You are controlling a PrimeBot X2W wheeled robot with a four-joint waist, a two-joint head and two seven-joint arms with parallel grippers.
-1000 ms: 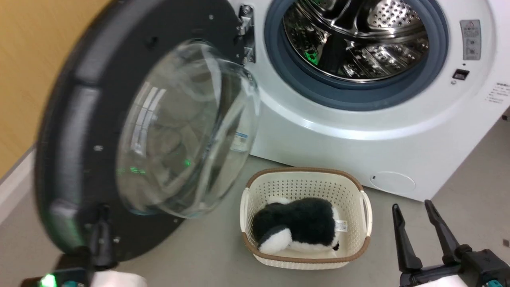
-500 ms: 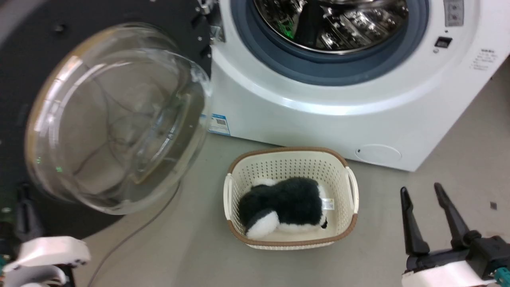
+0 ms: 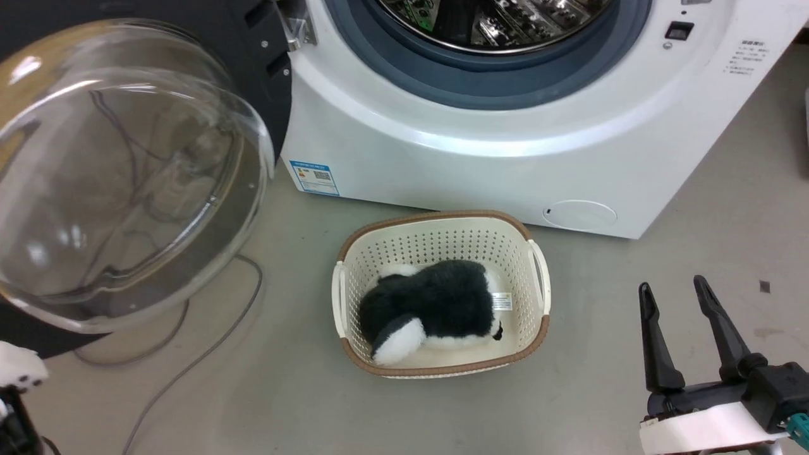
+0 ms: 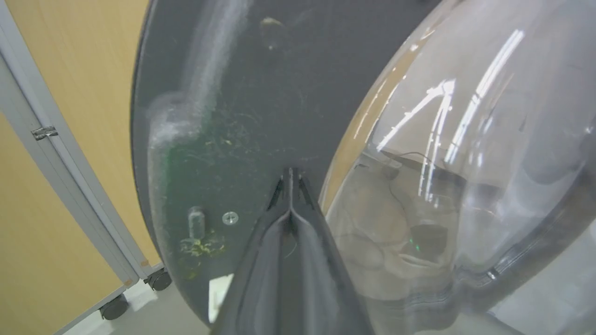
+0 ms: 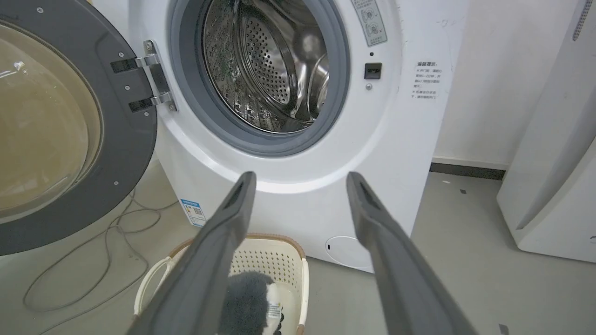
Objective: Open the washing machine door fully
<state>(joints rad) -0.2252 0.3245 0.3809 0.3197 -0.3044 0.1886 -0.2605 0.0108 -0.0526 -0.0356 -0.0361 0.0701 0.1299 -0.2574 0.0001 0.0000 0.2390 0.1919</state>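
The washing machine is a white front-loader whose steel drum lies exposed. Its door stands swung out to the left on a metal hinge, the clear glass bowl bulging toward me. In the left wrist view my left gripper is shut on nothing, its tips against the door's matte dark inner face just beside the bowl. My right gripper hangs open at the lower right, away from the machine; the right wrist view shows the right gripper pointing at the machine's front.
A cream basket with a black-and-white plush toy sits on the floor before the machine. A cable trails under the door. A wood-coloured panel on castors stands behind the door. A white appliance stands to the right.
The door has swung further out from the drum opening, with my left gripper against its inner face. The head camera has shifted too. The right gripper stays open in place.
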